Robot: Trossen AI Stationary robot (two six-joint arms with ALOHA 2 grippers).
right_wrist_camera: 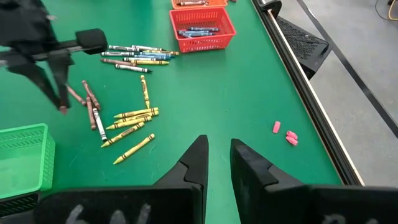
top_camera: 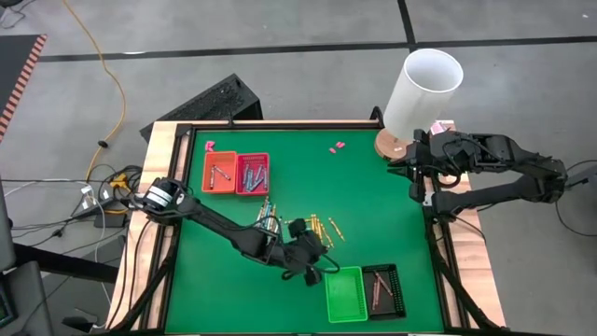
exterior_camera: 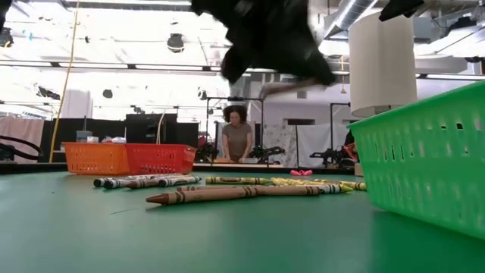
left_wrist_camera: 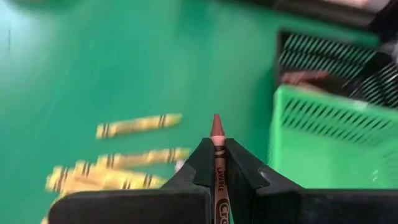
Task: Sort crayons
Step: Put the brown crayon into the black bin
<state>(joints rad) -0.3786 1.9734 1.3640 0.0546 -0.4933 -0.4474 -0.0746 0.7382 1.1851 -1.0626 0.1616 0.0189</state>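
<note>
Loose crayons [top_camera: 270, 220] in grey, blue, yellow and brown-red lie mid-table; more of the crayons [right_wrist_camera: 134, 118] show in the right wrist view. My left gripper [top_camera: 312, 270] hangs above the table near the green tray [top_camera: 345, 294], shut on a brown-red crayon [left_wrist_camera: 216, 127]. The orange tray [top_camera: 220, 173] and red tray [top_camera: 253, 174] at the far left hold crayons, and so does the black tray [top_camera: 384, 287]. My right gripper [right_wrist_camera: 217, 158] waits open at the table's far right edge. My left gripper [left_wrist_camera: 216, 148] pinches the brown-red crayon's wrapped body [left_wrist_camera: 219, 171] between its two fingers. The crayon lies along the fingers, and its pointed tip [left_wrist_camera: 216, 121] sticks out ahead of them. The fingers slant downward, and the crayon is lifted clear of the table.
A tall white cylinder [top_camera: 424, 86] stands on a wooden disc at the far right corner. Pink scraps [top_camera: 338, 147] lie near the far edge. A raised black frame [top_camera: 280, 124] rims the green table. A person [exterior_camera: 236, 136] stands in the room beyond.
</note>
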